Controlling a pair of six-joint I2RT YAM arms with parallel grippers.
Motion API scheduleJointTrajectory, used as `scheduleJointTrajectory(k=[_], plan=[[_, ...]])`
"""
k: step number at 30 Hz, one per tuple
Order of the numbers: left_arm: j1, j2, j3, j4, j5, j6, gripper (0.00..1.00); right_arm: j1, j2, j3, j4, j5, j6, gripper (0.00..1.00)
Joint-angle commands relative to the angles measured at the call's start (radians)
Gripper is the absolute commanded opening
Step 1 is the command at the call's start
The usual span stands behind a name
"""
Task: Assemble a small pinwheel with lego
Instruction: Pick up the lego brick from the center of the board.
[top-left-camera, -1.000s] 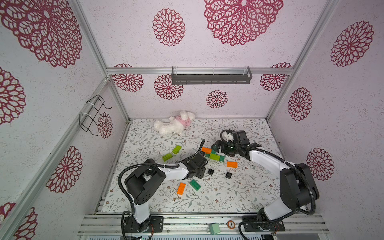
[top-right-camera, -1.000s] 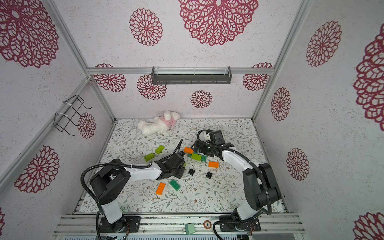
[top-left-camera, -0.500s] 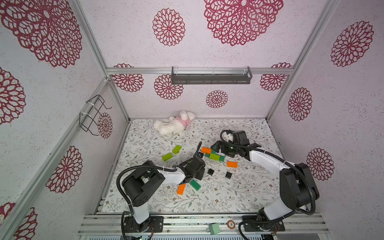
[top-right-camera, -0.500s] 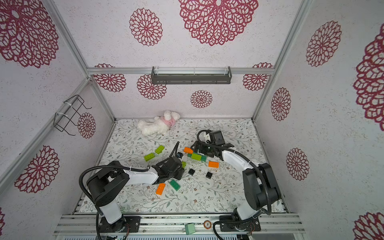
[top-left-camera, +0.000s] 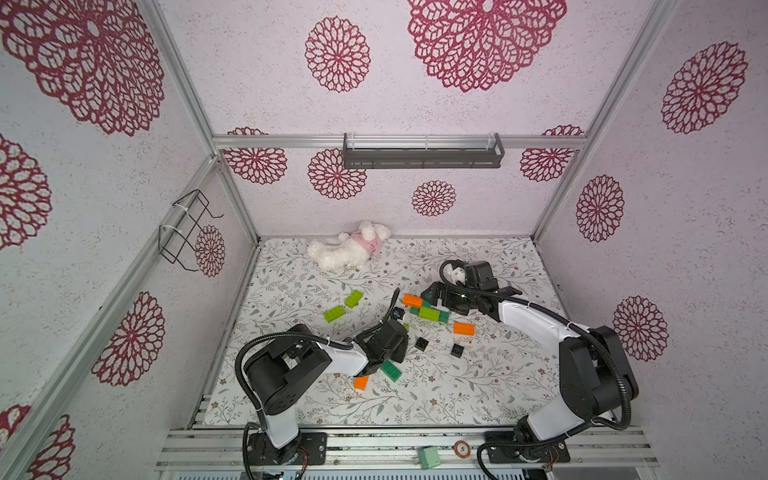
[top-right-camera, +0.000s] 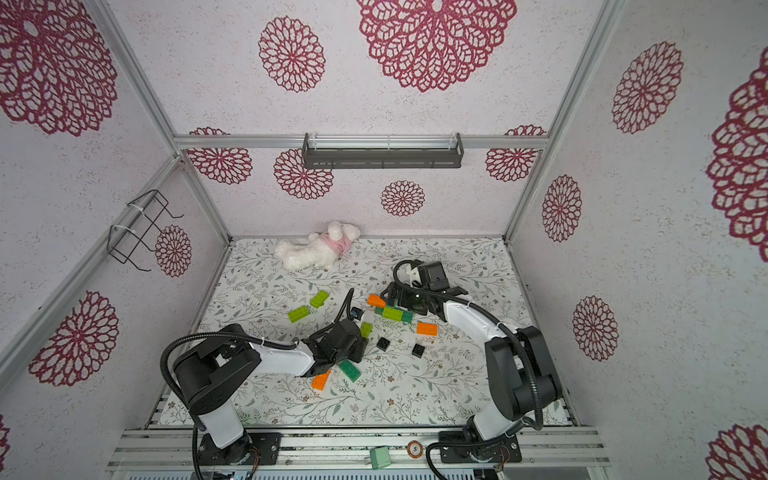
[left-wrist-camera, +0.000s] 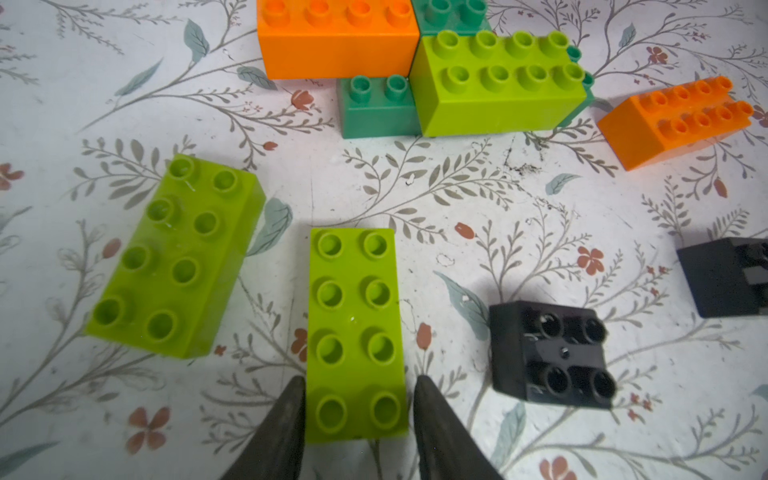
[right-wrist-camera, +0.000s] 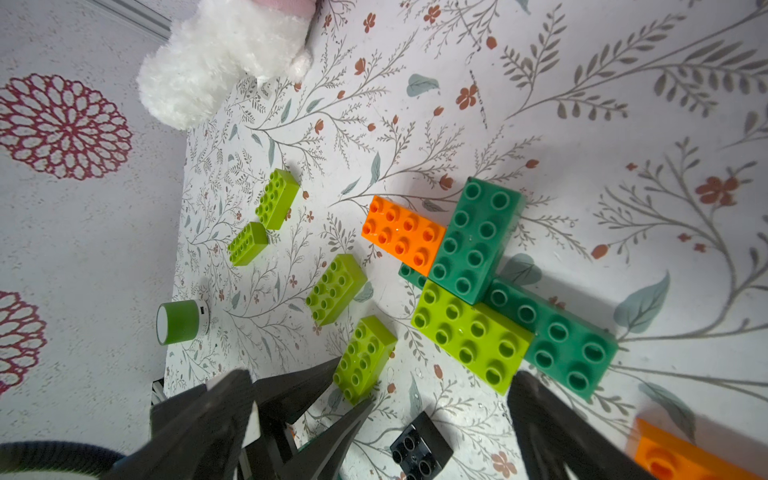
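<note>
Left gripper (left-wrist-camera: 359, 378) narrow, lime brick (left-wrist-camera: 355, 316) between its fingers, can't tell if gripped; right gripper (right-wrist-camera: 444, 388) wide, joined bricks (right-wrist-camera: 473, 245) beyond its fingertips.

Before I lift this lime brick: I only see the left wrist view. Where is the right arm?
Observer: The right gripper hovers by the half-built pinwheel, fingers wide open and empty, apart from the lime brick held by the left gripper.
Operator: Anything behind my wrist?
Observer: Yes, a dark green brick and an orange brick lie on the table just behind it, toward the arm's base.
</note>
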Motion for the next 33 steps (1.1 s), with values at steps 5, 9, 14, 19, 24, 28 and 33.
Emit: scheduleJointTrajectory(k=[5, 9, 14, 19, 24, 28, 33], plan=[[-0.024, 0.034, -0.046, -0.092, 0.025, -0.032, 0.33, 0.009, 0.017, 0.021, 0.011, -0.012, 0.001, 0.99], [-0.023, 0.029, -0.036, -0.103, 0.023, -0.039, 0.22, 0.011, 0.033, 0.032, 0.012, -0.013, 0.000, 0.99], [-0.026, -0.040, 0.009, -0.137, 0.015, -0.088, 0.17, 0.011, 0.048, 0.047, 0.029, -0.015, -0.005, 0.99], [-0.029, -0.055, 0.079, -0.187, -0.037, -0.112, 0.17, 0.011, 0.053, 0.055, 0.069, -0.041, 0.010, 0.99], [-0.027, -0.012, 0.139, -0.191, -0.046, -0.096, 0.17, 0.011, 0.069, 0.062, 0.076, -0.067, 0.008, 0.91], [-0.020, 0.017, 0.193, -0.206, -0.061, -0.087, 0.17, 0.011, 0.070, 0.064, 0.072, -0.076, 0.005, 0.84], [-0.001, 0.056, 0.235, -0.220, -0.055, -0.081, 0.16, 0.011, 0.070, 0.064, 0.071, -0.086, 0.001, 0.77]])
